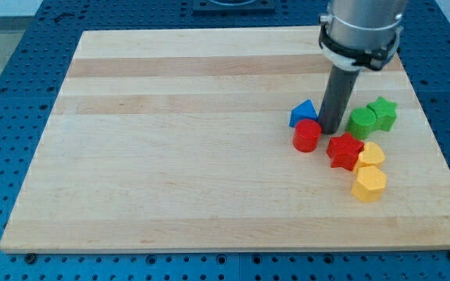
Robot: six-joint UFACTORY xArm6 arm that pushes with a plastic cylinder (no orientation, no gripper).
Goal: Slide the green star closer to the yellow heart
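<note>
The green star [383, 113] lies at the view's right, touching a green round block [360, 122] on its left. The yellow heart [372, 154] lies below them, against a red star [344, 150] on its left and a yellow hexagon [369, 184] beneath it. My tip [332, 130] rests on the board between the blue triangle [303, 113] and the green round block, just above the red star and right of the red cylinder [306, 136]. It is left of the green star, with the green round block between them.
All blocks cluster in the right half of the wooden board [170, 156]. The board's right edge is close to the green star. A blue perforated table [6, 94] surrounds the board.
</note>
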